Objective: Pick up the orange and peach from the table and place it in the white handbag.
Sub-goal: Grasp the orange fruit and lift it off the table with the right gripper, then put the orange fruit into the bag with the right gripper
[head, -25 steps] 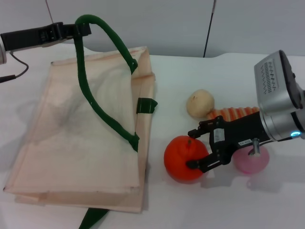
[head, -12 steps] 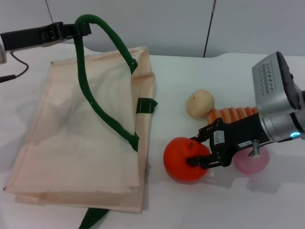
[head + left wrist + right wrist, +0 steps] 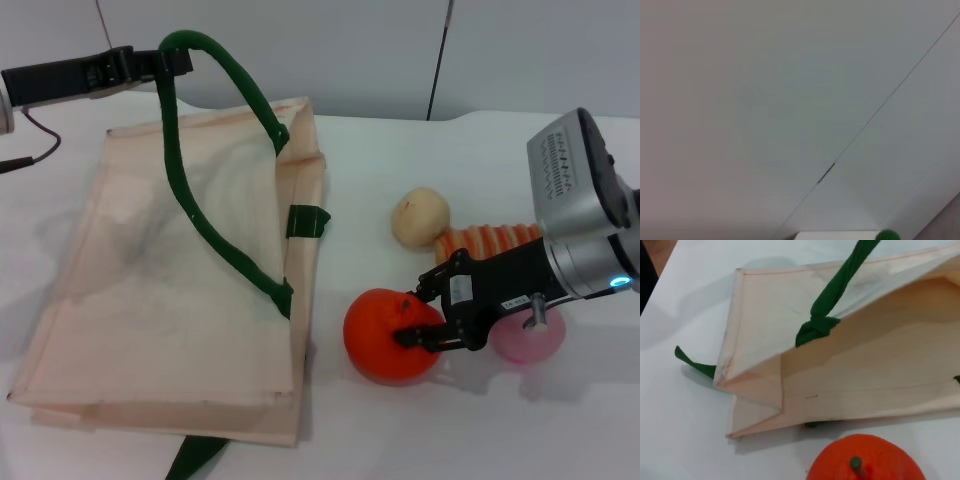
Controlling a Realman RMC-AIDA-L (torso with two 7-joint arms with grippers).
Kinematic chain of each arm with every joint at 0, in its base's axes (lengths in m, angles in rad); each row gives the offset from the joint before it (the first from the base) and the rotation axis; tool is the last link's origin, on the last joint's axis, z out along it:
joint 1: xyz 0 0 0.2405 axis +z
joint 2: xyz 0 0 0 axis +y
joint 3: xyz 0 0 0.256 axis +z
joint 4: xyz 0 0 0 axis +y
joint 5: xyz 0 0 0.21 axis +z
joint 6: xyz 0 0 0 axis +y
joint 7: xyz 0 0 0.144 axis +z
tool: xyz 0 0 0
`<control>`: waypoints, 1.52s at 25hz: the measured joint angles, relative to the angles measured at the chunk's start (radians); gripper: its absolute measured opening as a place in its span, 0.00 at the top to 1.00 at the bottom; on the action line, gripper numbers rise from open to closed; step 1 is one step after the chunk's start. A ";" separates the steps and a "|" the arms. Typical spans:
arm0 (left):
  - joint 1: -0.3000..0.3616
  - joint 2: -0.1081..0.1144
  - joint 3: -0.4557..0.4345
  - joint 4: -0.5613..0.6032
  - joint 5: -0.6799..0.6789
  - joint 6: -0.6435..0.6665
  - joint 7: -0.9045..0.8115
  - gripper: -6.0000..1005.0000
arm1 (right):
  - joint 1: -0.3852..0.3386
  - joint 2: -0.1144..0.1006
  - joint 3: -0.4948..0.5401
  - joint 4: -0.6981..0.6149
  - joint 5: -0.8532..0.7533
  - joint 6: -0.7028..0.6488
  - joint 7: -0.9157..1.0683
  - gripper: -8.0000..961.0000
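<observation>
Your right gripper (image 3: pixel 418 318) is closing on the orange (image 3: pixel 388 335), which sits on the surface (image 3: pixel 400 430) just beside the handbag (image 3: pixel 180 300) edge. Its body partly hides the peach (image 3: pixel 530 340). Your left gripper (image 3: pixel 172 62) pinches the green strap (image 3: pixel 205 235) up, bag mouth open.

The white table (image 3: pixel 400 150) carries the handbag (image 3: pixel 170 300), lying flat. The orange (image 3: pixel 385 335) sits just beside the bag's open edge. The peach (image 3: pixel 525 340) lies farther from the bag than the orange, with a beige ball (image 3: pixel 418 217) and a striped roll (image 3: pixel 490 238) behind them.
</observation>
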 joint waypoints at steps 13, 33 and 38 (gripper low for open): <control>0.009 0.004 0.000 0.000 -0.080 -0.032 0.006 0.88 | -0.005 -0.003 0.004 -0.018 0.002 -0.041 0.001 0.62; 0.014 0.004 -0.002 0.006 -0.177 -0.151 0.014 0.88 | -0.077 -0.004 0.004 -0.242 0.253 -0.212 -0.006 0.78; 0.004 -0.002 -0.003 0.006 -0.180 -0.163 0.015 0.88 | -0.056 -0.003 0.000 -0.239 0.322 -0.202 -0.015 0.81</control>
